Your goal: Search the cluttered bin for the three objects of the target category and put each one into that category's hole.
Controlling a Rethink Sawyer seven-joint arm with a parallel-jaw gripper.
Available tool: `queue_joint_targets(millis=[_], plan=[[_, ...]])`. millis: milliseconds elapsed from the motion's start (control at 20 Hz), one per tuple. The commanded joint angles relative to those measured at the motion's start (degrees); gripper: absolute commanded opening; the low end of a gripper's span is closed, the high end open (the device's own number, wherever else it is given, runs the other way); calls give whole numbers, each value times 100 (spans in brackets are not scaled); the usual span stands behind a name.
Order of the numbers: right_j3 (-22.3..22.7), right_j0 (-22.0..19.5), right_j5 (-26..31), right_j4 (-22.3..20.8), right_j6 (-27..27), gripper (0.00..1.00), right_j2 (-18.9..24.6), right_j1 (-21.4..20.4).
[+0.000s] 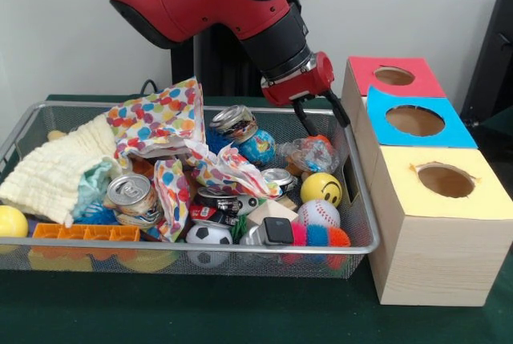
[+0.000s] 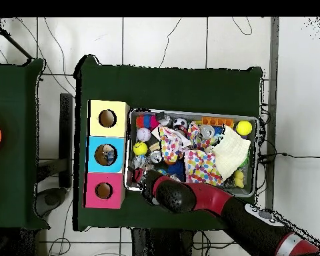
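Note:
The bin [image 1: 200,247] is a wide silver wire-mesh basket full of clutter; it also shows in the overhead view [image 2: 193,112]. In it lie drink cans [image 1: 128,192], a yellow smiley ball [image 1: 321,188], a baseball [image 1: 318,213], a soccer ball [image 1: 208,234] and a globe ball [image 1: 258,147]. Three wooden boxes stand beside it, each with a round hole: red top [image 1: 393,76], blue top [image 1: 415,120], yellow top [image 1: 446,180]. My gripper [image 1: 322,118] hangs open and empty over the bin's far corner nearest the boxes, just above a crumpled clear wrapper [image 1: 313,151]. It also shows in the overhead view [image 2: 144,179].
Polka-dot paper bags [image 1: 156,123] and a cream cloth [image 1: 56,176] cover much of the bin's contents. An orange block strip [image 1: 84,232], a black cube [image 1: 278,230] and a fuzzy toy [image 1: 321,236] lie along the near rim. A yellow ball [image 1: 11,221] sits at the left end.

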Motion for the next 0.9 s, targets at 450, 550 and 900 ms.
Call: queue_joint_targets(millis=[450,550,900], plan=[[-1114,-48,601,-118,-172,100,-111,33],[-1095,-46,579,-128,-158,100,-118,27],[-1110,4,522,-98,-63,100,-176,-1]])
